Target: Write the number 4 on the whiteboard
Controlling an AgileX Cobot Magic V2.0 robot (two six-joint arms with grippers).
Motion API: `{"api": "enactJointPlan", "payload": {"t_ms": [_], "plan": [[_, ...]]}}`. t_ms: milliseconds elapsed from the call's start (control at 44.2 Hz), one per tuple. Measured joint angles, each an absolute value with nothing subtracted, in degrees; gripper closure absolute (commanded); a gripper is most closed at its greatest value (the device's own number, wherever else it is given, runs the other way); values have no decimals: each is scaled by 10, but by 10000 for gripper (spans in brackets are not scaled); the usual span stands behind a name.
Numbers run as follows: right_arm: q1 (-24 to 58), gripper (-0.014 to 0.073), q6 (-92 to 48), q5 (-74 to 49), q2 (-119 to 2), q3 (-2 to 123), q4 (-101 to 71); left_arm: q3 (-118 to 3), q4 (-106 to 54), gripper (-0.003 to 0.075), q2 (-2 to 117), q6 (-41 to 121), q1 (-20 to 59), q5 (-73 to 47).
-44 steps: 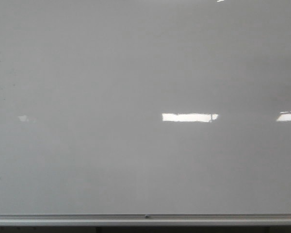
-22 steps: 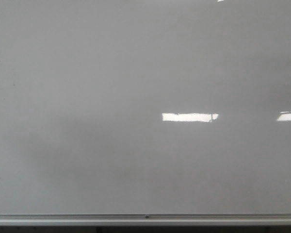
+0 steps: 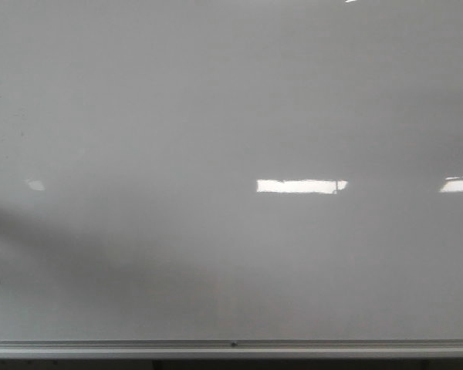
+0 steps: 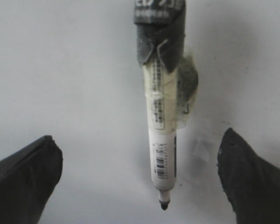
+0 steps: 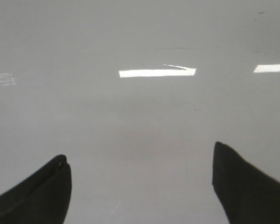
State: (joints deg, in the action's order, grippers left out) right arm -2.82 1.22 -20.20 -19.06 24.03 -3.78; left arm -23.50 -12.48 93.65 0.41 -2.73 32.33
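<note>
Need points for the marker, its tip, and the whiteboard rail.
marker (image 4: 162,154), left wrist view, on the white barrel below the tape.
marker tip (image 4: 164,204), left wrist view, on the dark nib.
whiteboard rail (image 3: 139,348), front view, on the silver strip along the board's lower edge.

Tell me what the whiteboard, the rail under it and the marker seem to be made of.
The whiteboard looks like a glossy coated panel: it mirrors bright ceiling lights. The rail appears to be brushed silver metal, probably aluminium. The marker has a smooth white body, likely plastic, with a printed label and a dark tip; tape seems wrapped around its upper part.
</note>
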Motion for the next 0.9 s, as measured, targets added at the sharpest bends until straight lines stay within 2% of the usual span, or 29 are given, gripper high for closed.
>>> {"api": "enactJointPlan", "payload": {"t_ms": [271, 384, 565, 701, 904], "plan": [[-28, -39, 12, -202, -191, 240, -38, -249, -125, 98, 996, 4, -27, 365], [-28, -39, 12, -202, -191, 240, -38, -257, -121, 206, 1004, 4, -27, 366], [-28, -39, 12, -202, -191, 240, -38, -266, -119, 535, 1008, 4, -27, 366], [-28, -39, 12, -205, -191, 240, -38, -269, -120, 737, 1008, 4, -27, 360], [-28, -39, 12, -209, -191, 240, -38, -269, -122, 741, 1008, 4, -27, 352]]}}
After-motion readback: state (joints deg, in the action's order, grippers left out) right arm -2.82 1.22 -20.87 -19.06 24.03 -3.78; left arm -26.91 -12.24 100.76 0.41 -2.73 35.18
